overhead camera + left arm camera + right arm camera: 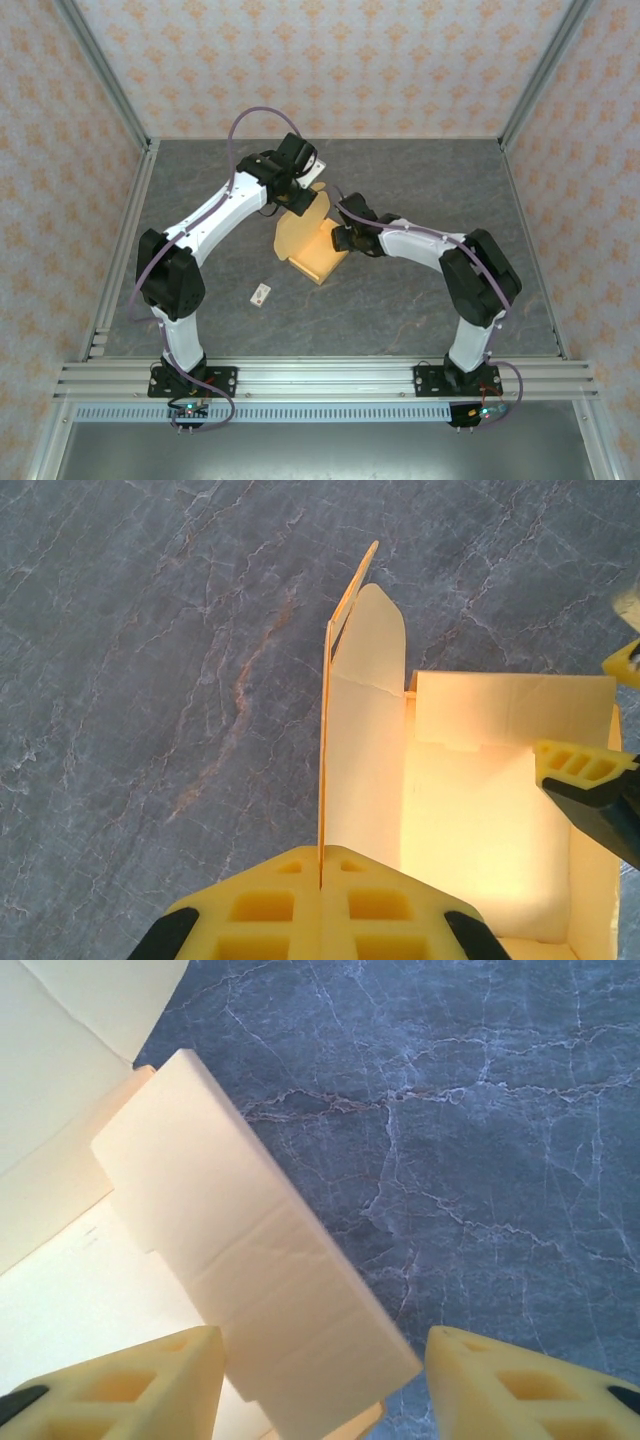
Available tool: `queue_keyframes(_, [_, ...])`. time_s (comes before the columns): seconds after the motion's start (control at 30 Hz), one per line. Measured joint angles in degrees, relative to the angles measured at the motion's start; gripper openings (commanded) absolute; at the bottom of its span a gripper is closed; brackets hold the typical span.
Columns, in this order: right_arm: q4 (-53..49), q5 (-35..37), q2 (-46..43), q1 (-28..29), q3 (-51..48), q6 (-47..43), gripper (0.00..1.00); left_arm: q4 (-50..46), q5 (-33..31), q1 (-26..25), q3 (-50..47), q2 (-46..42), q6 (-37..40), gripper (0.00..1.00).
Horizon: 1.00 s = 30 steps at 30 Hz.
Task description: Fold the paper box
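Note:
The paper box (312,245) is light tan cardboard, partly folded, in the middle of the table. My left gripper (300,197) is at its far-left side, shut on an upright side flap (365,710) that runs edge-on between the yellow fingers (270,905). In the left wrist view the box's open inside (480,820) lies to the right. My right gripper (341,236) is over the box's right side and open. A folded wall panel (250,1260) stands between its spread fingertips (150,1385), apart from both.
A tiny white tag (262,294) lies on the grey marbled table (430,180), to the left of the box and nearer me. Aluminium frame posts and patterned walls close in the table on three sides.

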Motion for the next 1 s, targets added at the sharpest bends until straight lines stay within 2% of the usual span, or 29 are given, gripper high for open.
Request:
queue_keyframes(0.2, [-1.27,-5.22,-0.26,-1.9,0.33,-1.55,0.62,0.0,0.0,0.0,0.0,0.0,0.02,0.0])
queue_keyframes(0.57, [-4.5,-20.59,-0.28,-11.26,4.85,-7.63,0.69,0.0,0.0,0.0,0.0,0.0,0.04,0.0])
queue_keyframes(0.67, [-5.11,-25.44,-0.26,-13.97,5.33,-8.11,0.63,-0.02,0.0,0.0,0.0,0.0,0.07,0.0])
queue_keyframes(0.8, [-5.75,-32.63,1.7,-17.92,8.0,-7.21,0.42,-0.02,0.0,0.0,0.0,0.0,0.07,0.0])
queue_keyframes(1.0, [-5.88,-38.91,8.04,-19.58,10.16,-6.47,0.35,-0.02,0.02,0.0,0.0,0.0,0.07,0.0])
